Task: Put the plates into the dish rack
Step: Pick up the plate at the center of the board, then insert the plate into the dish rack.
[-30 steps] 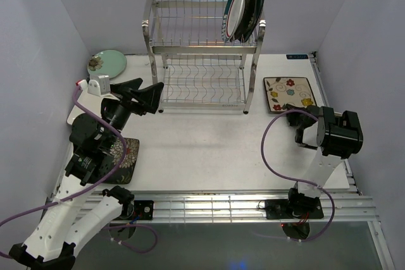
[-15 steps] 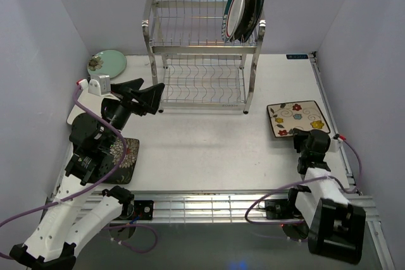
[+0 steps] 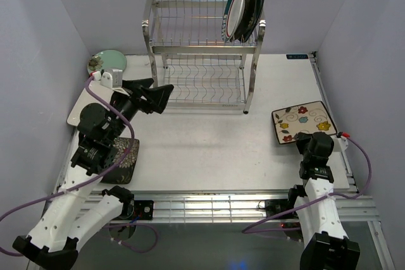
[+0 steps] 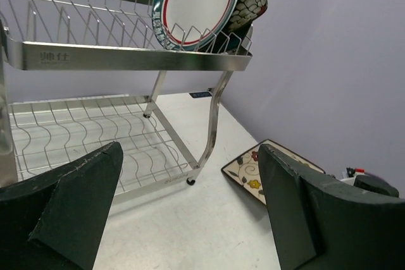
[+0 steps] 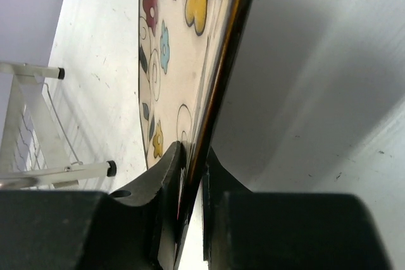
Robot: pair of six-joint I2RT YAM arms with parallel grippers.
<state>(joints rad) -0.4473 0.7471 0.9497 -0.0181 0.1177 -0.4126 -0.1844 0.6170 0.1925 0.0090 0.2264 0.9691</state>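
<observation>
Desk (image 3: 209, 150) edges first. At 10 o'clock a pale green plate (image 3: 109, 62) sits in the far left corner, close to the wall. At 9 o'clock a white rectangular plate (image 3: 77, 116) shows only a corner from under the left arm (image 3: 95, 140), right along the left edge. At 8 o'clock a dark floral plate (image 3: 124, 159) lies flat, its near side close to the front edge, with the arm's links passing over it. The left arm leans up and forward, wrist raised and aimed toward 1 o'clock. The left jaws are spread wide with nothing between them, and their fingers (image 4: 69, 200) frame the rack in the wrist view, near its left front post.

At 12 o'clock the dish rack (image 3: 199, 55) stands at the back. At the right end of its upper tier a teal-rimmed plate (image 3: 234, 11) stands on edge with dark plates (image 3: 255, 1) just behind it. The slots to their left are open wire, as is the lower tier. A wide band of desk runs between the rack's feet and the front edge.

At 4 o'clock a cream flowered plate (image 3: 302, 120) is held tilted near the right edge. The right arm (image 3: 319, 200) reaches straight forward from its base, held low. The right jaws are closed on the plate's near rim, fingers (image 5: 166, 175) pinching both faces. Whether the far rim touches the desk I cannot tell.
</observation>
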